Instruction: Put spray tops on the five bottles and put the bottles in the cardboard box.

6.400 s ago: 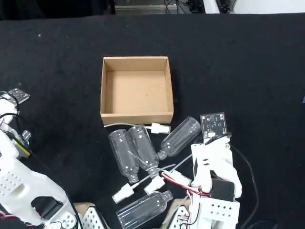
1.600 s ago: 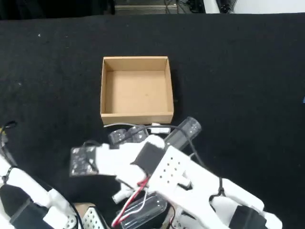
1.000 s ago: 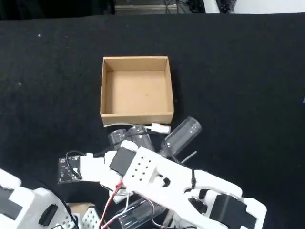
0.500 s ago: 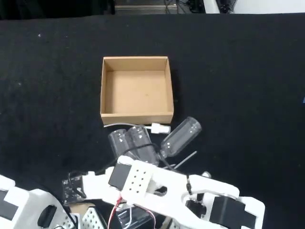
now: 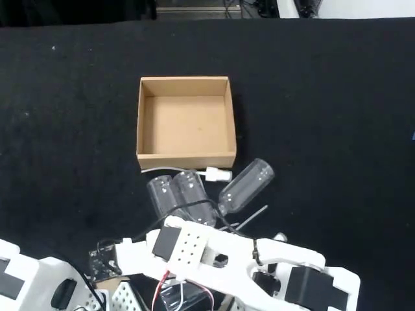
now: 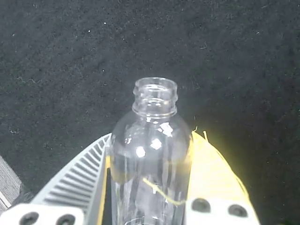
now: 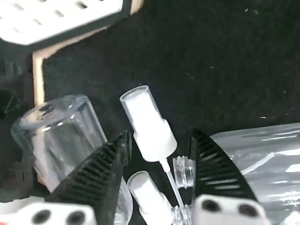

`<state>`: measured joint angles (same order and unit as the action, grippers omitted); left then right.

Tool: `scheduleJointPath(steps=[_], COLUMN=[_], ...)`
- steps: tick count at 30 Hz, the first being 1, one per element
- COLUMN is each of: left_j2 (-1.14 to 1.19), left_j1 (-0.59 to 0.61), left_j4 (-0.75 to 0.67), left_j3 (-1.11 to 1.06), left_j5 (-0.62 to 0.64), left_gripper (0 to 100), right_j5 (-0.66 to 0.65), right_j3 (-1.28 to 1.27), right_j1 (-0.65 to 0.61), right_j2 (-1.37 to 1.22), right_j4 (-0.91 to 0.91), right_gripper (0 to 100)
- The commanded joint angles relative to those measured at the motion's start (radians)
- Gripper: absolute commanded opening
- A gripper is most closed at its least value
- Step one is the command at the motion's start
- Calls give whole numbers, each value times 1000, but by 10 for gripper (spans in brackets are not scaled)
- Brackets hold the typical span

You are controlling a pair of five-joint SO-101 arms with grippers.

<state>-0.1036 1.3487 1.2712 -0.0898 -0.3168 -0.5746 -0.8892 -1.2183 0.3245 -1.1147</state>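
Observation:
My left gripper (image 6: 152, 140) is shut on a clear bottle (image 6: 152, 154) whose open neck (image 6: 155, 96) points away over the black mat. My right gripper (image 7: 159, 137) is open low over the mat, its black fingers (image 7: 101, 171) on either side of a white spray top (image 7: 147, 124) lying there. A second spray top (image 7: 145, 187) and a bottle neck (image 7: 185, 168) lie just behind it. From above, my right arm (image 5: 194, 249) stretches across the table's front. Three capless bottles (image 5: 191, 191) lie in front of the cardboard box (image 5: 139, 123), with another spray top (image 5: 217, 173) beside them.
A clear bottle's base (image 7: 61, 136) lies close beside one right finger, and another bottle (image 7: 262, 150) beside the other. A tan board edge (image 7: 37, 70) and a white perforated arm part (image 7: 61, 18) sit just beyond. My left arm (image 5: 26, 285) occupies the front left corner.
My right arm has swung left across the front of the table and dropped lower, covering the front bottle and loose spray tops. The box and the three bottles by it stayed put.

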Motion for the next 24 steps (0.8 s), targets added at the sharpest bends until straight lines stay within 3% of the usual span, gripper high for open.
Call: scheduleJointPath(steps=[1,17,24], left_j2=[-6,-6,-6], left_j1=[2,2,2], left_j4=[-3,-5,-5], left_j3=[56,56,56], left_j5=[-6,-8,-8], left_gripper=[65,66,66], right_j5=[-8,0,2], right_j3=[-1,53,116], right_j1=[-17,-15,32], right_j2=[4,-196,-196], right_j4=[18,86,55], right_gripper=[194,189,59])
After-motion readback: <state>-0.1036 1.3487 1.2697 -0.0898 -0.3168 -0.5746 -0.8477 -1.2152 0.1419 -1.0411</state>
